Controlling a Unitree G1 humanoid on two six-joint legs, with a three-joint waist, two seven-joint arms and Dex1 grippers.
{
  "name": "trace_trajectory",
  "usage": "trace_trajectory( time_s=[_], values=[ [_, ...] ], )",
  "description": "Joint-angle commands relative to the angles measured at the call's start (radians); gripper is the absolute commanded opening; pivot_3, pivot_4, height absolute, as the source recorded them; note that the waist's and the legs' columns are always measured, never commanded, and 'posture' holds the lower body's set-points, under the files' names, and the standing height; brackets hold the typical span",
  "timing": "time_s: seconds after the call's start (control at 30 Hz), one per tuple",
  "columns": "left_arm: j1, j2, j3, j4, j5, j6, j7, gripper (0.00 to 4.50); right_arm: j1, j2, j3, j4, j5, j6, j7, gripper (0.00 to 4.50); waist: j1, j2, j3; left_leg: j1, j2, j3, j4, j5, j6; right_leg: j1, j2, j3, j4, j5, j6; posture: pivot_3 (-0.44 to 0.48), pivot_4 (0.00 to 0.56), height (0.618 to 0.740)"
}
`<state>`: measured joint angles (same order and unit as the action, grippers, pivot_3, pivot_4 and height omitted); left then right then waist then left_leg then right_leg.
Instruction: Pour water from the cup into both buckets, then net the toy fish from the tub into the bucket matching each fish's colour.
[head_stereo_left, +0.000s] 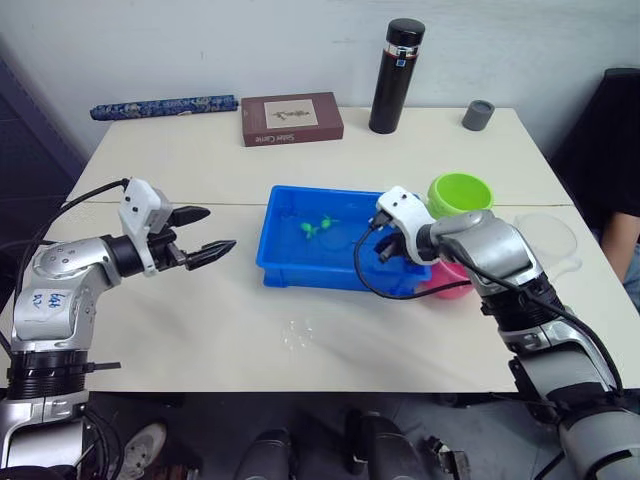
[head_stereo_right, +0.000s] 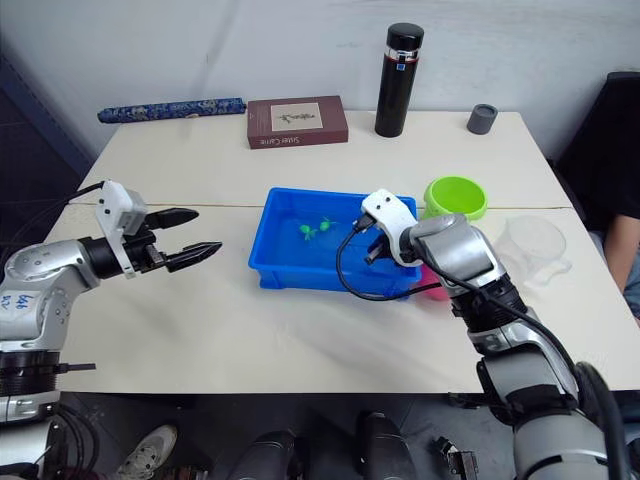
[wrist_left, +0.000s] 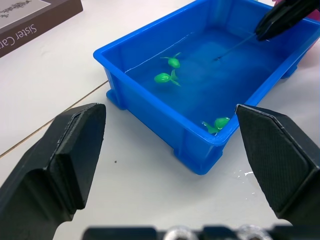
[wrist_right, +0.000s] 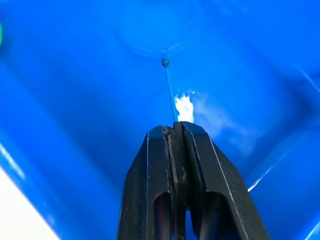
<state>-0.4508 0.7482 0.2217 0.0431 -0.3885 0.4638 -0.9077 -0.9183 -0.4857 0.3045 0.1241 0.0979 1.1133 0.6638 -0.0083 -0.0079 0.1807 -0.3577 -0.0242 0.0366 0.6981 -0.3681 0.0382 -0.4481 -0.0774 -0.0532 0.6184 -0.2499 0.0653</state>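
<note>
Left eye view: the left gripper (head_stereo_left: 210, 233) hovers over the bare tabletop (head_stereo_left: 200, 330), left of the tub (head_stereo_left: 300, 265), its two black fingers spread apart and holding nothing. It points toward the tub and stays clear of it.

The tub sits at mid-tabletop with water in it. In the left wrist view three green fish (wrist_left: 165, 78) float there: two close together near the far long wall, one by the near corner.

The right gripper (head_stereo_left: 385, 250) is over the right end of the tub, tipped down into it. In the right wrist view its fingers (wrist_right: 150, 170) are pressed together on the thin stick of the net (wrist_right: 169, 87), which runs from the fingertips down to the hoop lying under the water against the tub floor. The hoop is faint through the water, and whether a fish lies in it cannot be told.

Just right of the tub stand the green bucket (head_stereo_left: 460, 192), farther back, and the pink bucket (head_stereo_left: 448, 282), nearer and partly hidden behind the right arm. The clear cup (head_stereo_right: 535, 245) stands right of both, near the tabletop edge.
</note>
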Motion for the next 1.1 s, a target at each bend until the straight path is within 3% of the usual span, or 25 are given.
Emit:
trace_trajectory(
  time_s=[0.03, 0.53, 1.1],
  values=[
    [-0.009, 0.017, 0.015, -0.031, -0.012, -0.005, 0.004, 4.46, -0.028, 0.012, -0.043, -0.004, -0.004, -0.034, -0.031, 0.0, -0.001, 0.0, 0.0, 0.0, 0.0, 0.0, 0.0, 0.0, 0.0, 0.0, 0.0, 0.0, 0.0, 0.0, 0.0, 0.0, 0.15, 0.74],
    [-0.046, 0.0, -0.011, 0.007, -0.006, -0.029, -0.006, 4.46, 0.001, -0.027, -0.119, -0.107, 0.057, -0.012, -0.026, 0.0, -0.015, 0.0, 0.0, -0.001, 0.0, 0.0, -0.001, 0.0, 0.0, 0.0, 0.0, 0.0, -0.001, 0.0, 0.0, 0.0, 0.15, 0.74],
    [-0.171, -0.037, -0.097, 0.107, -0.004, -0.079, -0.08, 4.46, 0.136, -0.246, -0.274, -0.395, 0.208, 0.053, 0.058, 0.0, -0.015, 0.0, 0.0, -0.001, 0.0, 0.0, -0.002, 0.0, 0.0, -0.001, 0.0, 0.0, -0.003, 0.0, 0.0, 0.0, 0.15, 0.74]
  ],
)
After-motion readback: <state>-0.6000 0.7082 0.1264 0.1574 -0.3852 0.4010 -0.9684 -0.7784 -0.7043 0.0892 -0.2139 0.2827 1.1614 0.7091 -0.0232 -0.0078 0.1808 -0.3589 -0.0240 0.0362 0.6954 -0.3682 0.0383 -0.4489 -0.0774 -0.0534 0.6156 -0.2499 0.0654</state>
